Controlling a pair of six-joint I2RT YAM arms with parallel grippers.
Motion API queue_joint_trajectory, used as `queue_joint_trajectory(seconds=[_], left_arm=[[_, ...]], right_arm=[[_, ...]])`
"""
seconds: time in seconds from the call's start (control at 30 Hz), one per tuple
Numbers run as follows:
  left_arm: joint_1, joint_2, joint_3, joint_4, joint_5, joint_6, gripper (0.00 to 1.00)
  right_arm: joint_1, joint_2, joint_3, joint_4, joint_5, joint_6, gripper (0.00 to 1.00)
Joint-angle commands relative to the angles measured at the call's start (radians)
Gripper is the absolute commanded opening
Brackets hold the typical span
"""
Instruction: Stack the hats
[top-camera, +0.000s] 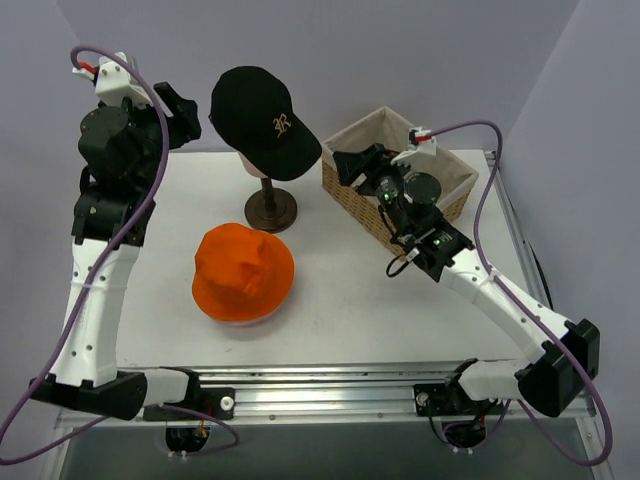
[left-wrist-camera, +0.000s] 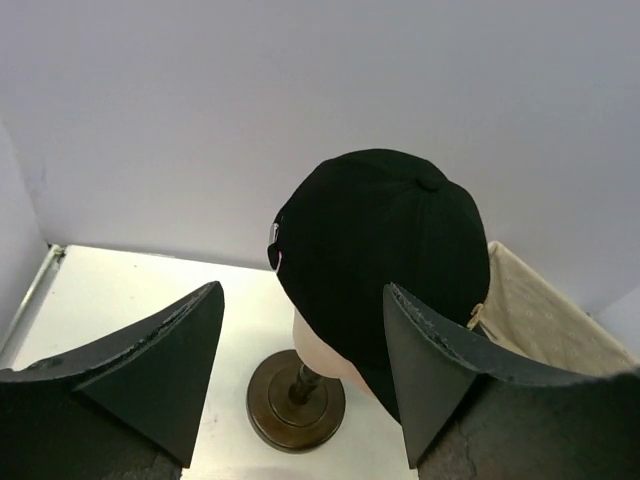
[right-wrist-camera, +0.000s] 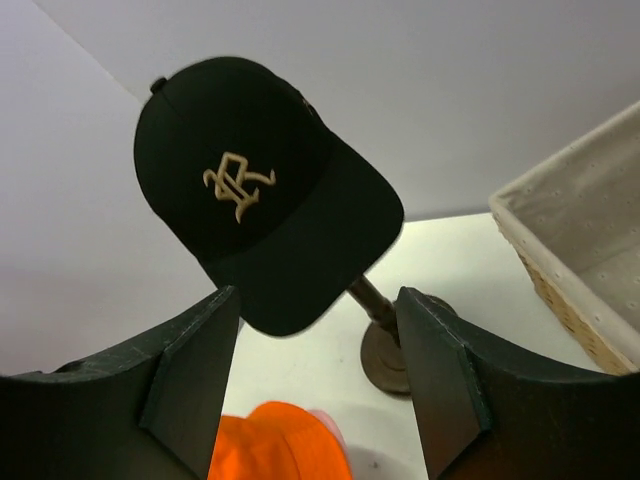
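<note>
Flanking the black cap (top-camera: 255, 115), left hand (left-wrist-camera: 302, 290) and right hand (right-wrist-camera: 318, 295) both gape empty, neither touching it.

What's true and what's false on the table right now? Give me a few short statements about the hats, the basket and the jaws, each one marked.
1. The black cap sits on the mannequin head. True.
2. The orange bucket hat lies inside the wicker basket. False: it lies on the table, outside the basket.
3. The black cap carries a gold emblem on its front. True.
4. The left jaws are clamped on the black cap. False: they stand open with nothing between them, and the cap is beyond them.
</note>
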Motion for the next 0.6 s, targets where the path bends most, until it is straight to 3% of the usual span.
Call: queue_joint_trajectory(seconds=[0.0, 0.13, 0.37, 0.57], left_arm=[[0.104, 0.103, 0.124, -0.009, 0.347, -0.064, 0.74], [0.142, 0.172, 0.133, 0.069, 0.374, -0.051, 0.74], [0.240, 0.246, 0.038, 0.221, 0.426, -0.162, 0.73], [0.242, 0.312, -0.012, 0.320, 0.469, -0.200, 0.73]], right_arm=[[-0.009, -0.111, -0.073, 0.026, -0.042, -0.037, 0.60], [-0.011, -0.118, -0.095, -0.006, -0.022, -0.062, 0.60], [-0.012, -0.055, -0.077, 0.035, -0.034, -0.104, 0.59], [-0.012, 0.138, 0.115, 0.025, -0.054, -0.146, 0.59]])
